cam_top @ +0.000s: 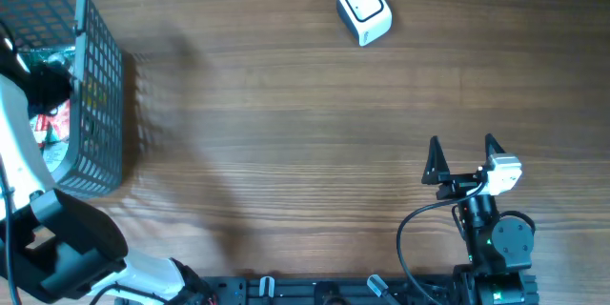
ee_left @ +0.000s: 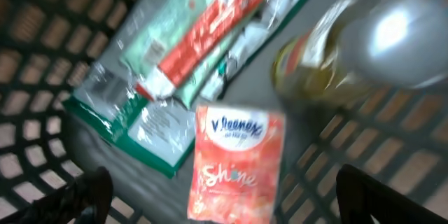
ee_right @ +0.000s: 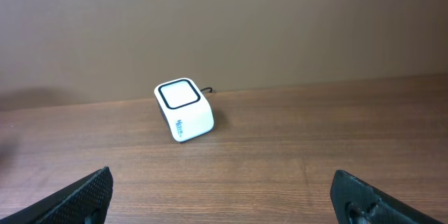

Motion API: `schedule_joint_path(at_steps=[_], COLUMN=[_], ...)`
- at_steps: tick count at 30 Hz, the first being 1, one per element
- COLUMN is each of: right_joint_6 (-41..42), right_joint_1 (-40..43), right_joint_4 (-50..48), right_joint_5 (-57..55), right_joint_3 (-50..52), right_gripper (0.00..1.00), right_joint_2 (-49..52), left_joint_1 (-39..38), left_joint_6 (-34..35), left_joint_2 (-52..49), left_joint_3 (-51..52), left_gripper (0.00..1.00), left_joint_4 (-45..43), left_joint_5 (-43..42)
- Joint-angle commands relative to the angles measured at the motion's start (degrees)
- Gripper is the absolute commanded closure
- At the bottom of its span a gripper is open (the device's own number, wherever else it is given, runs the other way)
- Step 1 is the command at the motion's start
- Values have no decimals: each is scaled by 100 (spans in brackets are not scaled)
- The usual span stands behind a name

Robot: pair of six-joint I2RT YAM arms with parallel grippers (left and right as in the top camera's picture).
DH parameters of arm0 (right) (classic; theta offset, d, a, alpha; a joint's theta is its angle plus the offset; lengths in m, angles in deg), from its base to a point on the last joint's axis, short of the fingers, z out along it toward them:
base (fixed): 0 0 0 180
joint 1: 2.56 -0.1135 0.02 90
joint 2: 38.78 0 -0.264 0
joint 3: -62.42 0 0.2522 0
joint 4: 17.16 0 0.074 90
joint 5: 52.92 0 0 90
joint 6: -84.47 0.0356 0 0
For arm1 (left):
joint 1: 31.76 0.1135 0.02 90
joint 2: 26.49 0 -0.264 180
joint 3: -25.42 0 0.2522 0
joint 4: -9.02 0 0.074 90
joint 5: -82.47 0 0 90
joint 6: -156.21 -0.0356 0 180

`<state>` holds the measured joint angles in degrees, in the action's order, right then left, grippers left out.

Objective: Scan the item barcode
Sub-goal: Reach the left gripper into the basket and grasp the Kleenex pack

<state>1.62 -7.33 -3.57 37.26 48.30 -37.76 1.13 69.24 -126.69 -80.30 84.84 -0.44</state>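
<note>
wooden table (cam_top: pixel 286 152), brown grain; barcode scanner (cam_top: pixel 364 10), white, at the far edge, well apart from both arms; mesh basket (cam_top: pixel 105 105), grey, at the left edge. left gripper (ee_left: pixel 224 199) inside the basket, fingers wide apart, holding nothing, above orange tissue pack (ee_left: pixel 234 164); beside the pack, green-backed packet (ee_left: pixel 203 42) with a red box, and yellowish bottle (ee_left: pixel 329 63), blurred. right gripper (cam_top: pixel 462 143) near the front edge, fingers wide apart, empty, facing the scanner.
</note>
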Motion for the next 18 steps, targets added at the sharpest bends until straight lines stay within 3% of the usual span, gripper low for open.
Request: schedule_joint_path(at_steps=[1, 18], right_joint_6=[-98, -98], right_joint_1=[24, 24], right_joint_4=[-22, -22], right_joint_5=[-28, -28], right_joint_3=[7, 7], right_gripper=[0, 0], right_joint_2=[-22, -22], left_joint_1=[173, 302], left_joint_6=[-68, -68], left_joint_2=[-15, -44], left_joint_3=[494, 1528], left_gripper=[9, 16], left_joint_4=[-166, -1134], left_joint_5=[-522, -730])
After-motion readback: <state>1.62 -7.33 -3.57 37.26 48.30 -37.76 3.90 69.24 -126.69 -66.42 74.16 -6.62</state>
